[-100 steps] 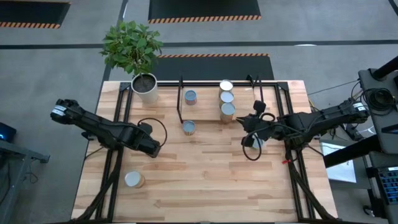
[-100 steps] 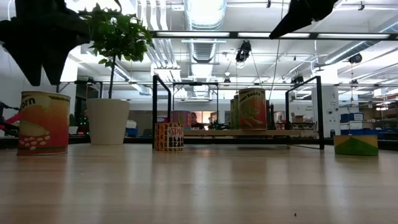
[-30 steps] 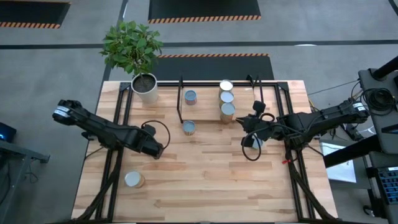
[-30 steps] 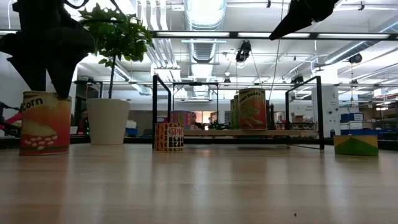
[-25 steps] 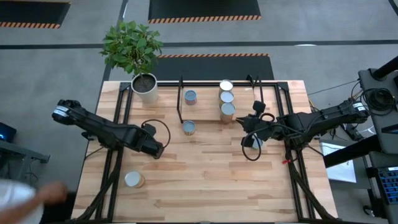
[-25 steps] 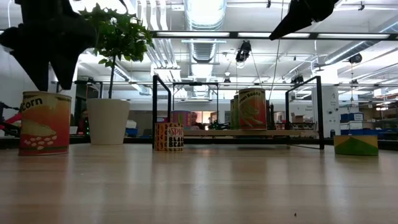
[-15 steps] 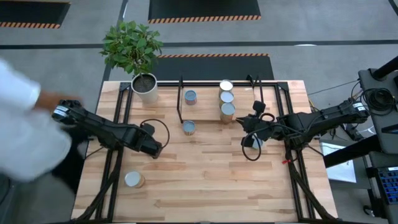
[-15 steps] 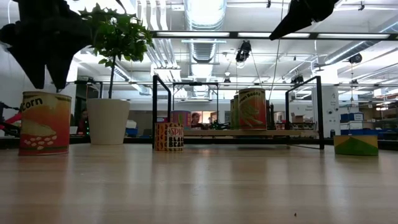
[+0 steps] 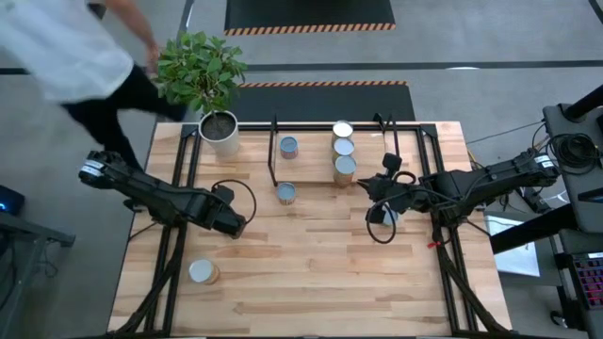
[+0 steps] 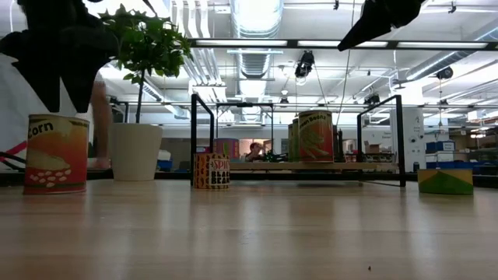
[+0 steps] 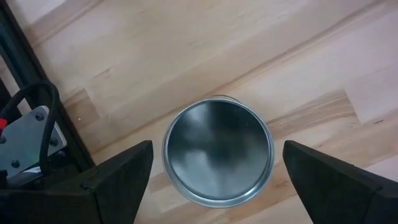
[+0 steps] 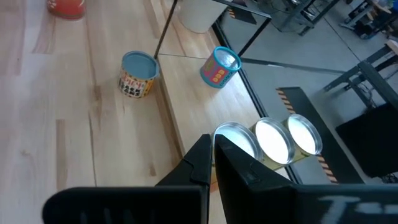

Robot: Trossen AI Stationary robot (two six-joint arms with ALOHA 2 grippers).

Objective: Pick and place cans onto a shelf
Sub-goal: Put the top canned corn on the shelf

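Observation:
A corn can (image 9: 202,272) stands on its base midway along the table's left side. It also shows in the low view (image 10: 55,153) and, from above, in the left wrist view (image 11: 217,152). My left gripper (image 10: 61,105) is open and hovers just above it, one finger to each side, touching nothing. My right gripper (image 12: 211,146) is shut and empty, raised near the shelf's right end (image 9: 370,191). The shelf (image 9: 316,155) holds several cans, three in a row (image 9: 344,147). One can (image 9: 285,193) stands on the table in front of it.
A white pot with a green plant (image 9: 219,127) stands at the far-left corner. Another can (image 9: 387,216) sits under my right arm. A person (image 9: 75,47) is beyond the table's far-left corner. Bare wood lies across the table's near half.
My left gripper has opened wider above the corn can, which stays standing in place. A person has walked along the table's left side from the near corner to beyond the far-left corner.

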